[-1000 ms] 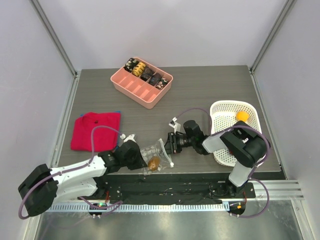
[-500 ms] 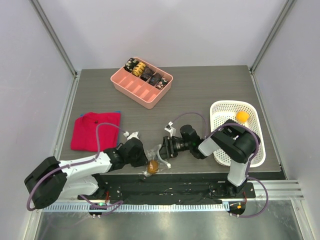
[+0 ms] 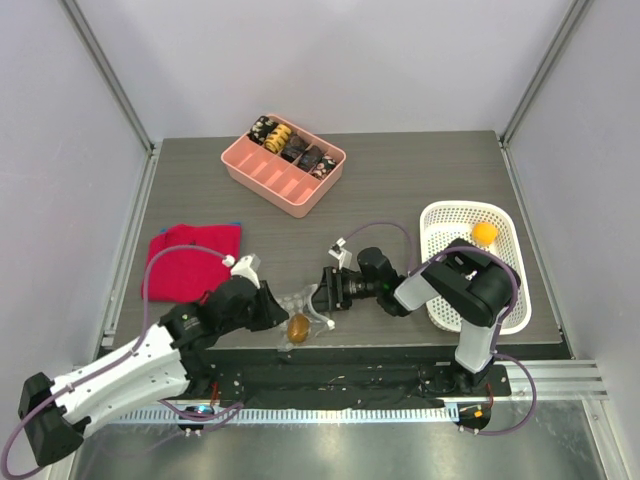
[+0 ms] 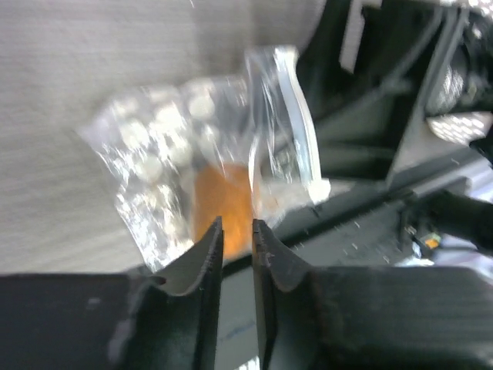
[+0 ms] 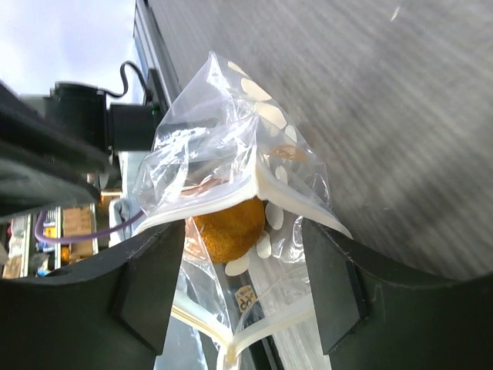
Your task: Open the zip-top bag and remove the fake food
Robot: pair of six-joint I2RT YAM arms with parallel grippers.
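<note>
— Since you have the overhead view up, where is the zip-top bag [image 3: 303,305]?
— I see it at the table's [image 3: 420,170] 6 o'clock edge, between my two tools. One fake food piece [image 3: 298,327], orange-brown, sits inside it at the bag's 6 o'clock end.
— Left gripper [image 4: 236,226]?
— At the bag's 9 o'clock. On its wrist view the jaws stand nearly together with a thin slit between, tips at the plastic's edge. I cannot tell whether they pinch it.
— Right gripper [image 3: 322,292]?
— At the bag's 2 o'clock, fingers [image 5: 150,289] spread wide. The white zip strip [image 5: 293,202] runs across between them, the piece just behind it.
— Anything else?
— An orange ball [image 3: 485,232] lies in the white basket [image 3: 460,206] at the table's 3 o'clock.
</note>
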